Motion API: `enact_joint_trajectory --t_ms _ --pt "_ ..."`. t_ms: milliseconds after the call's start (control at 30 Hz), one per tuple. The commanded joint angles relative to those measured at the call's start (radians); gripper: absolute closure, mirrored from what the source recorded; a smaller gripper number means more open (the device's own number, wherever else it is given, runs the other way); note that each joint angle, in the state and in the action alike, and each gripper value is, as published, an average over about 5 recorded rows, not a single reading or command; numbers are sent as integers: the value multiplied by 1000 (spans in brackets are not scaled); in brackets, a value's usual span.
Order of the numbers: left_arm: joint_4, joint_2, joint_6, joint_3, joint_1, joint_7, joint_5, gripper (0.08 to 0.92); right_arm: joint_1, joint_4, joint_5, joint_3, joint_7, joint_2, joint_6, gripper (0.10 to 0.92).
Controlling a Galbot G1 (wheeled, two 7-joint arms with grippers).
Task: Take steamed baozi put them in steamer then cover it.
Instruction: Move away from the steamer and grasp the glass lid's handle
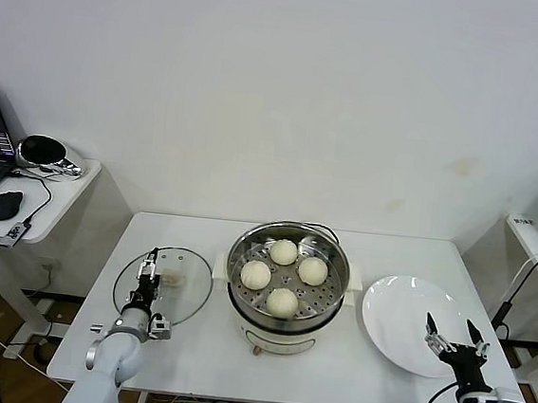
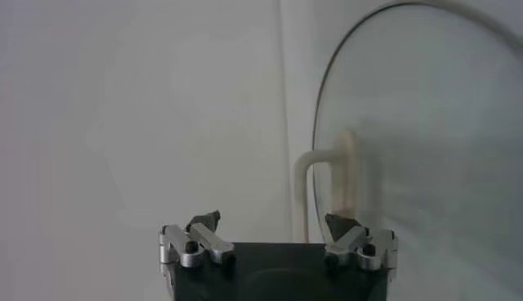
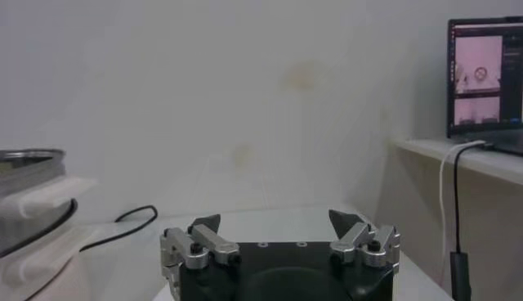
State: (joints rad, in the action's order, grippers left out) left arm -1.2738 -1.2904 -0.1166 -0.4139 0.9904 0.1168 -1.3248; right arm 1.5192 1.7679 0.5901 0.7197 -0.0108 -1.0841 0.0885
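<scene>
All four steamed baozi (image 1: 284, 276) are seen lying on the perforated tray inside the steamer (image 1: 285, 289), which stands at lower centre of the head view, so the loading step is judged complete and the covering step is taken to be in hand. The cover (image 1: 164, 284) lies flat on the table (image 1: 395, 380) at lower left of the frame, right beside the steamer, with its cream handle (image 2: 339, 170) facing up. The left gripper (image 1: 147, 276) is held over the left part of the cover, its jaws spread wide and empty. The right gripper (image 1: 455, 336) is parked at the lower right, over the near rim of the white plate (image 1: 401, 314), with jaws likewise open and nothing held. For the next move, the handle would need to be straddled and clamped, then the cover lifted and centred on the steamer's rim.
</scene>
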Motion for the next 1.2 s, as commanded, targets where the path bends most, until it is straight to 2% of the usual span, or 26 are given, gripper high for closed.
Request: enact_joint_trajectory --t_ms 33,300,733,1200 --pt "93 -16 -24 3 -82 19 19 177 -7 -15 -5 -5 0 -3 0 203" --pt "173 -22 -22 5 -134 40 42 177 -2 -19 -8 2 0 -7 0 203" --pt "200 -23 5 11 -124 45 54 197 1 -12 -13 23 0 -11 -3 203" --pt "167 -13 -15 4 -91 41 62 588 -16 2 -6 57 5 -5 -17 203"
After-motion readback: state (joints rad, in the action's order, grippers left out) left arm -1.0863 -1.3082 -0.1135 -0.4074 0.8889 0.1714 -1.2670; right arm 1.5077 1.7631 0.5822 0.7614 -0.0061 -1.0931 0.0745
